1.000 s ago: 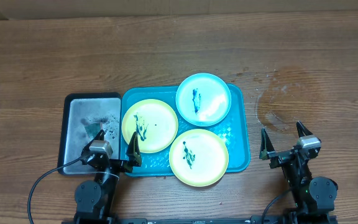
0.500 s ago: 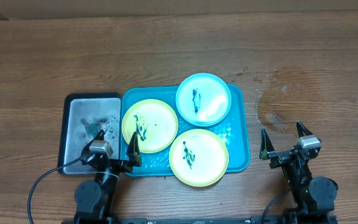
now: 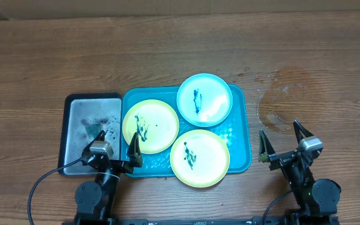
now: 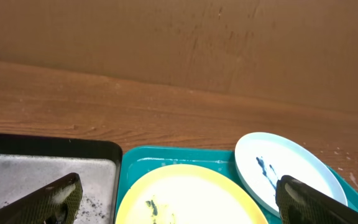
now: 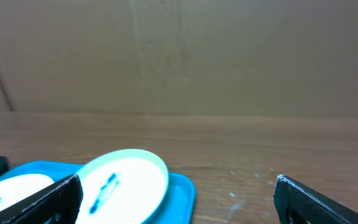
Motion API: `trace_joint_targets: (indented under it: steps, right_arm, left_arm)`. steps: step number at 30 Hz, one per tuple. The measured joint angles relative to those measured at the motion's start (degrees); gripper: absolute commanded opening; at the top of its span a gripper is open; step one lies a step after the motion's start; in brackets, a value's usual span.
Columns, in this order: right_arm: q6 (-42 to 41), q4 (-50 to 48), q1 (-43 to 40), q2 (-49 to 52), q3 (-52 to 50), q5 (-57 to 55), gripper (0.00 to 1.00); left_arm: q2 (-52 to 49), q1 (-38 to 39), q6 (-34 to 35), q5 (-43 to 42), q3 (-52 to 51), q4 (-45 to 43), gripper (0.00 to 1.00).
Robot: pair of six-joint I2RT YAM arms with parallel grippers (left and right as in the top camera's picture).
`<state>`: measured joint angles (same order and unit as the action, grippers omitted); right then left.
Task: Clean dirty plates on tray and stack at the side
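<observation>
My right gripper just nudged toward 11 o'clock, fingers apart, nothing held. Left gripper is spread too. All three plates still smeared, so cleaning's barely starting.

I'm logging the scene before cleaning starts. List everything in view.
tray: one, turquoise, table centre
yellow-green plates: two, on tray, left and near, green smears
blue plate: one, light blue, on tray's far right, smeared
grey tray: one, black rim, beside tray's left side
teal bit: one, in grey tray, cannot tell what
wet mark: one, dark, table right
table: one, brown wood
cable: one, black, near left
left gripper: open, near edge of both trays
right gripper: open, right of tray
</observation>
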<state>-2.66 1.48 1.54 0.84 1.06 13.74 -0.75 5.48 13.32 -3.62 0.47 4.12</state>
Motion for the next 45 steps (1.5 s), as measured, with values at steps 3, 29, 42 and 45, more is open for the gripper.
trace_joint_targets:
  steps: [3, 29, 42, 45]
  right_arm:
    - [-0.24, 0.2, 0.0, 0.0, 0.0, 1.57, 1.0]
    - [-0.35, 45.97, 0.02, 44.5, 53.51, 15.23, 1.0]
    - [-0.57, 74.1, 0.02, 74.49, 71.23, 17.99, 1.0]
    - [-0.57, 73.68, 0.31, 75.84, 71.23, 15.47, 1.0]
  left_arm:
    - [0.0, 0.0, 0.0, 0.0, 0.0, 0.0, 1.0]
    - [0.0, 0.0, 0.0, 0.0, 0.0, 0.07, 0.99]
    - [0.0, 0.0, 0.0, -0.02, 0.0, 0.02, 1.0]
    - [0.0, 0.0, 0.0, -0.02, 0.0, 0.0, 1.0]
